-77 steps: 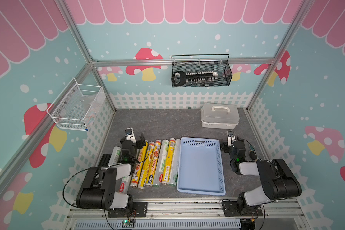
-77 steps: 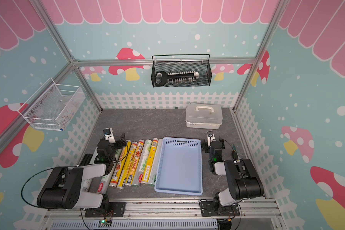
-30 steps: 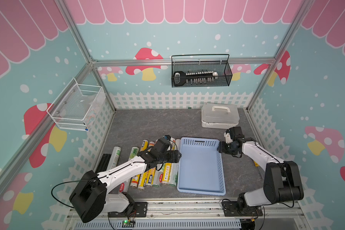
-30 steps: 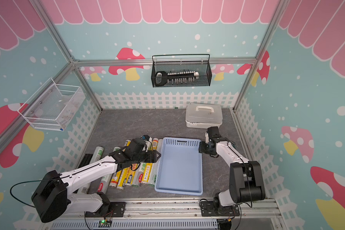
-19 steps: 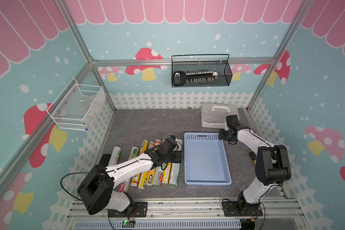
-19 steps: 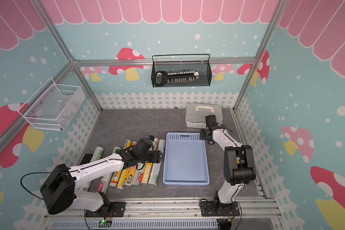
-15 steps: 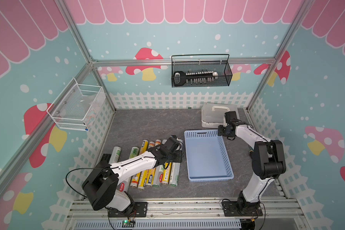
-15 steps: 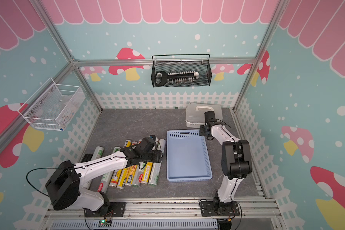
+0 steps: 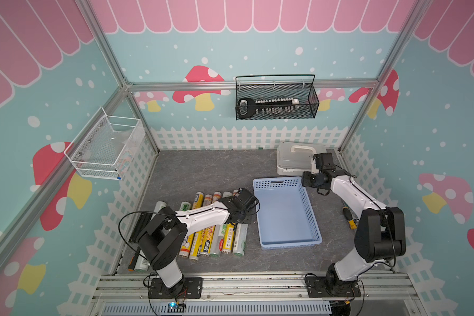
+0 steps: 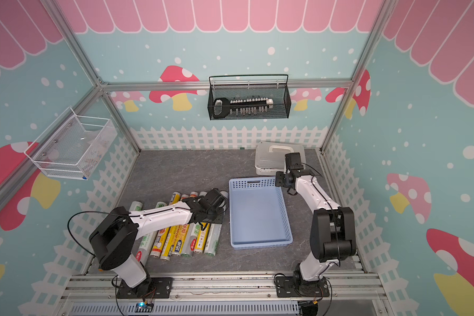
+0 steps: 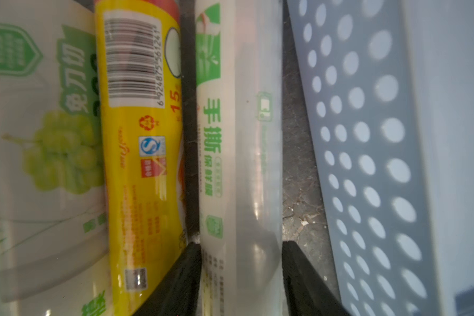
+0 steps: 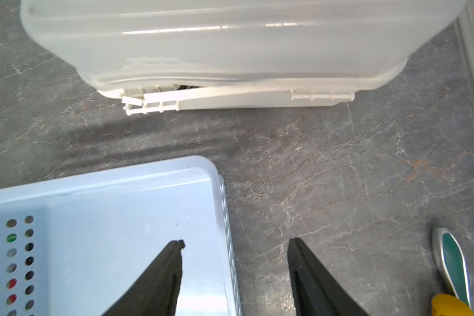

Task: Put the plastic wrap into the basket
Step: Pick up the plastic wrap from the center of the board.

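Several plastic wrap rolls (image 9: pixel 211 238), yellow and clear-white, lie side by side on the grey floor, left of the light-blue basket (image 9: pixel 285 247). The basket is empty in both top views and slightly skewed (image 10: pixel 260 243). My left gripper (image 9: pixel 242 212) is down on the roll nearest the basket. In the left wrist view my left gripper (image 11: pixel 240 243) is shut on that clear-white, green-labelled roll (image 11: pixel 244 136), both fingers against its sides. My right gripper (image 9: pixel 305 182) is open at the basket's far right corner. In the right wrist view my right gripper (image 12: pixel 236 242) straddles the basket wall (image 12: pixel 225 208).
A white lidded box (image 9: pixel 298 161) stands just behind the basket. A screwdriver (image 9: pixel 349 219) lies by the right fence. A black wire basket (image 9: pixel 275 101) hangs on the back wall, a white wire one (image 9: pixel 104 147) on the left wall. A yellow roll (image 11: pixel 140 164) lies beside the held roll.
My right gripper has moved towards the back wall and the basket has slid back and a little right with it. My left gripper's fingers have closed in on the roll nearest the basket.
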`<state>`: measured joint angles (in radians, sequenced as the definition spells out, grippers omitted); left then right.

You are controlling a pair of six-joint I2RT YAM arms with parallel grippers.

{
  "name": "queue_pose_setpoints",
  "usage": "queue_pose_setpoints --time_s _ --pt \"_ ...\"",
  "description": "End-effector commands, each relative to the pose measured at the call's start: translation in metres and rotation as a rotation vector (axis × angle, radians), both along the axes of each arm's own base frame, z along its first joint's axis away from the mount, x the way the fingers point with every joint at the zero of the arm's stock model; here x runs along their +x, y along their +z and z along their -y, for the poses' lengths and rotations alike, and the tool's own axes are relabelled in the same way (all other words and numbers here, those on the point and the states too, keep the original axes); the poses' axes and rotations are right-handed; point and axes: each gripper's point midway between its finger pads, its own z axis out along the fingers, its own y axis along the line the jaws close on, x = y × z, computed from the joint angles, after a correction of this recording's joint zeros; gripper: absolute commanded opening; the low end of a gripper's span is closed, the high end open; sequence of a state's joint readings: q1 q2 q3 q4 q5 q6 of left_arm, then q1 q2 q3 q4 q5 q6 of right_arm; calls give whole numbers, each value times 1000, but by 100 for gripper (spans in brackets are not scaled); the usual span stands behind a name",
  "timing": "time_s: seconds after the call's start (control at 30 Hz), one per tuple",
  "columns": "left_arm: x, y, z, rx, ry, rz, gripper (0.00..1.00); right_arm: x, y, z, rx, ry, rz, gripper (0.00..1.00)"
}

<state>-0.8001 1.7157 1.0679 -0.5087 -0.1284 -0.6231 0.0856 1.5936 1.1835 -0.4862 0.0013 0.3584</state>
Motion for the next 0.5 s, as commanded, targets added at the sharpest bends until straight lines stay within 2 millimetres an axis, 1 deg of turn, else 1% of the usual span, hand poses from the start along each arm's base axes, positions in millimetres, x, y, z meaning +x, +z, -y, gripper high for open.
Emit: queue_pose_setpoints --time_s 0.0,0.17,0.23,0.3,0.47 --pt "1 -5 5 17 -8 -17 48 -32 -25 -4 46 -3 -92 64" --pt "3 -16 8 34 -10 -35 50 -68 -44 -12 108 9 -151 64" --pt "4 -19 9 41 -7 -36 52 -79 -51 -11 110 3 -168 64" --pt "4 -23 9 52 -11 -43 54 -86 -55 -10 111 0 -173 65" --pt "4 -28 11 66 -17 -52 57 -92 -57 -12 123 5 -175 65"
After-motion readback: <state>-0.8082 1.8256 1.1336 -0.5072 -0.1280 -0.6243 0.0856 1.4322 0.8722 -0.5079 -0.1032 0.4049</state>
